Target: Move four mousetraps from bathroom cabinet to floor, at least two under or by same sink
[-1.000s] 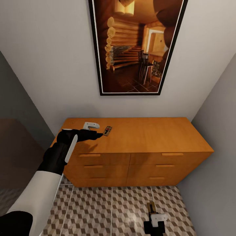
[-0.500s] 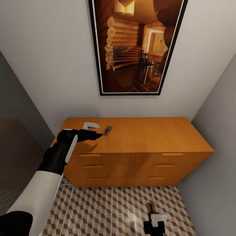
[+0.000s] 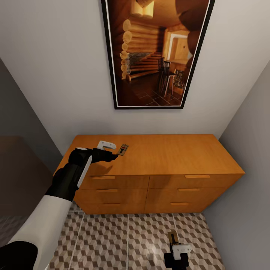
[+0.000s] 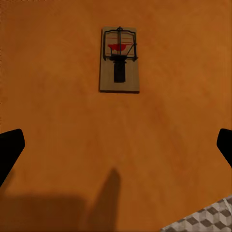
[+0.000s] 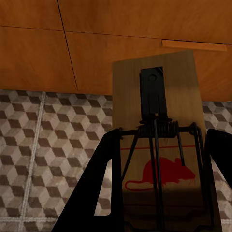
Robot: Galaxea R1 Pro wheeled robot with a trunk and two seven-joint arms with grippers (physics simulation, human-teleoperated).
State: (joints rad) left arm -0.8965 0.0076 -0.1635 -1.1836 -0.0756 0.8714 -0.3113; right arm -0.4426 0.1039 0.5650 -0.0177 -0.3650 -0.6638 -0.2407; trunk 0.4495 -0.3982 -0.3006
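The cabinet [image 3: 165, 157] is done in a warm orange-brown wood, bar handles matched to it. The mousetrap on top [image 4: 119, 59] is pale tan board with black wire and a red print. The mousetrap in the right gripper [image 5: 157, 145] is shown in the same tan, with a red mouse outline and black metal. The bathroom floor [image 3: 112, 240] is tiled in a brown, beige and white cube pattern, pale grout. The wall [image 3: 56, 75] is plain off-white, and the picture [image 3: 153, 52] is framed in black, filled with amber log-cabin tones.
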